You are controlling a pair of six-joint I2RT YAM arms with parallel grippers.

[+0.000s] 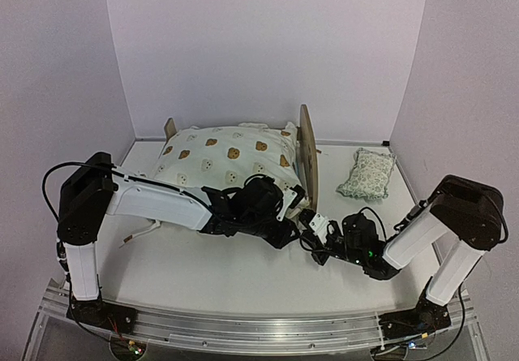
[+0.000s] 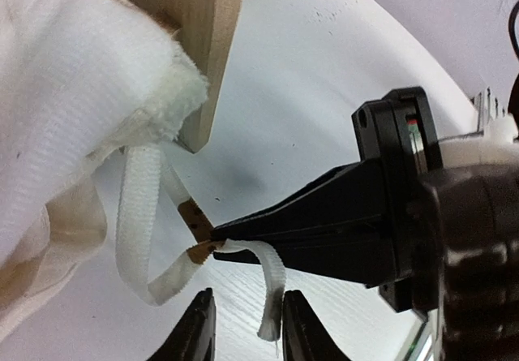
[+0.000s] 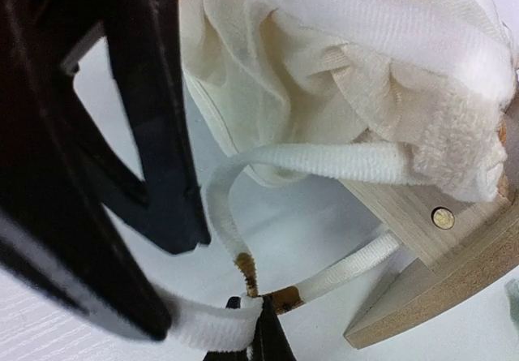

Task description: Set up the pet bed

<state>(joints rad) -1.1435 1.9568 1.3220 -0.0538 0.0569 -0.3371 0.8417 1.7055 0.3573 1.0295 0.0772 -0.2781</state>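
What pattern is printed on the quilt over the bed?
Small brown and white bear faces on the cream quilt; clearest in the top view.

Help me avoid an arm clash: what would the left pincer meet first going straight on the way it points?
The left pincer would first meet the white elastic strap hanging between its fingers, then almost at once the right pincer, shut on that strap across the path. Depth is hard to judge.

One pet bed (image 1: 306, 154), one quilt (image 1: 227, 156), one pillow (image 1: 367, 174)
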